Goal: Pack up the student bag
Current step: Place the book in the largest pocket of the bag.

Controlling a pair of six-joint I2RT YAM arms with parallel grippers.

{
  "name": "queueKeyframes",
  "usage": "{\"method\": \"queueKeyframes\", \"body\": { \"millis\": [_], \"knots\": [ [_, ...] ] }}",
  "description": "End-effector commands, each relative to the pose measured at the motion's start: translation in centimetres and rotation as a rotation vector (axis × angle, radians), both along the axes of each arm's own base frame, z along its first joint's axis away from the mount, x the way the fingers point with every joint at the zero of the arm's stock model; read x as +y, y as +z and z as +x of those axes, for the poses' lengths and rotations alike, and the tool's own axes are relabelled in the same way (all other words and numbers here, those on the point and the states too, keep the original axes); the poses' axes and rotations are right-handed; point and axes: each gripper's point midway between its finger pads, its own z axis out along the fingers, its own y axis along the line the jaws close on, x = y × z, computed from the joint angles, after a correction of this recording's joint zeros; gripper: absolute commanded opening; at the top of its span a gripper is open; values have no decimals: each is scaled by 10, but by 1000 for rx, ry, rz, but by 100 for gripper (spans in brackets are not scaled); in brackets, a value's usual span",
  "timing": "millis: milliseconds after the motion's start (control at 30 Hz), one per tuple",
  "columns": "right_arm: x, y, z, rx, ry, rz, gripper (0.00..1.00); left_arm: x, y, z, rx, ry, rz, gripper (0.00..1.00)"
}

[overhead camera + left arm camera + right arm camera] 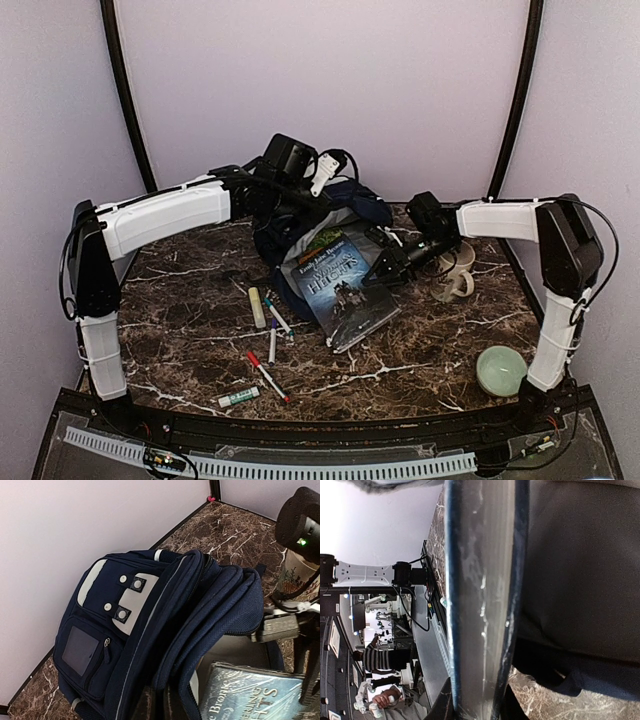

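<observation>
loading step: right gripper (385, 268) clamps book (340, 290) at student bag (165, 610) mouth; left gripper (292, 208), closed, holds mouth open. next: push book farther in.

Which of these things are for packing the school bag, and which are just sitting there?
For the job: navy-blue fabric backpack; dark-covered paperback book held in the right gripper; probably the loose marker pens and the cream tube too.
Just lying about, likely: cream ceramic mug; pale green round bowl.
</observation>
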Motion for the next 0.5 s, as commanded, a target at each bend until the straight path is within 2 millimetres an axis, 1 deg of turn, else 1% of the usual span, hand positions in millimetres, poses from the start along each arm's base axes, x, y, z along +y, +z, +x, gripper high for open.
{"method": "queueKeyframes", "body": {
  "millis": [0,200,300,467],
  "knots": [
    [21,19,19,33,-3,121,0,6,82,-4,-142,10,-182,0],
    [29,5,48,42,-115,121,0,10,89,-10,-155,10,-189,0],
    [33,5,58,40,-139,147,0,13,93,-13,-167,12,-195,0],
    [42,5,83,43,-185,181,0,14,92,-15,-166,4,-192,0]
  ]
}}
